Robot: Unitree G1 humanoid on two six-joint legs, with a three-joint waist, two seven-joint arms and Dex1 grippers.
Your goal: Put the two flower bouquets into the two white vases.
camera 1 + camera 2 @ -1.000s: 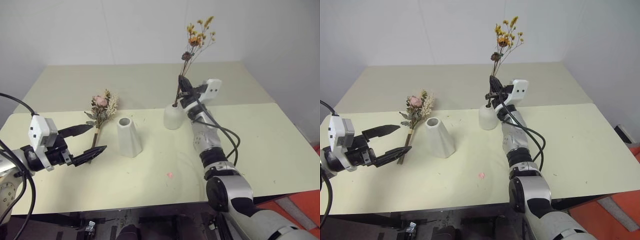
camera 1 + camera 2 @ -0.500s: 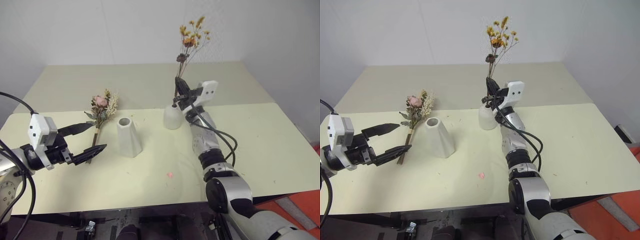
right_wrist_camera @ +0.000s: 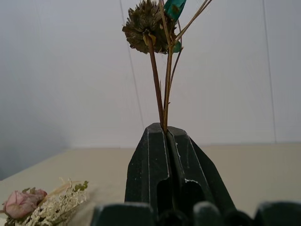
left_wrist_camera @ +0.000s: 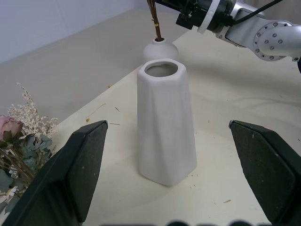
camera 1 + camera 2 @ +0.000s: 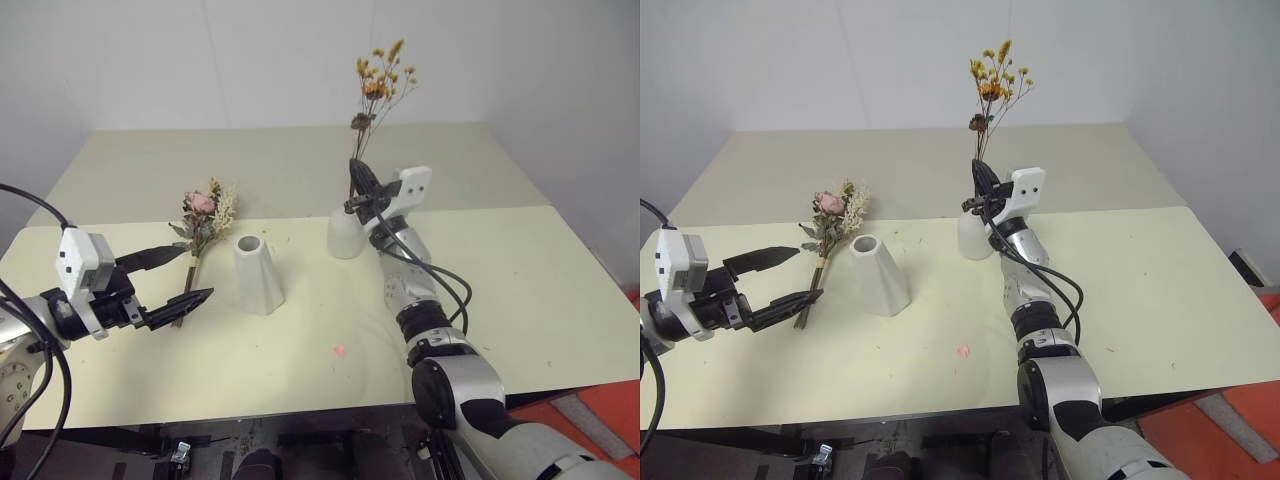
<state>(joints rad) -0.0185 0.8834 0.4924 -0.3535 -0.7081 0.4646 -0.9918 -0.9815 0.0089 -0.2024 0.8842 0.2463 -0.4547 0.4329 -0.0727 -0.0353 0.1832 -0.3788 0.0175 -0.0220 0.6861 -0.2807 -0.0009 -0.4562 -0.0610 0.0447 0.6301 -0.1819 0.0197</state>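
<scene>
My right gripper is shut on the stems of the thin yellow-orange sprig, which stands nearly upright. Its lower end reaches the mouth of the short round white vase. The wrist view shows the pads pinching the stems. The tall tapered white vase stands to the left, with nothing in it. The pink rose bouquet lies flat on the table to its left. My left gripper hovers open near that bouquet's stem, its fingers either side of the tall vase in its wrist view.
The pale yellow-green table has a seam across its middle and a small pink speck near the front. A white wall stands behind the table's far edge. The right side of the table is bare.
My right gripper has shifted a little to the left and rolled, bringing the sprig from a rightward lean to nearly upright over the short vase. The left arm has not moved.
</scene>
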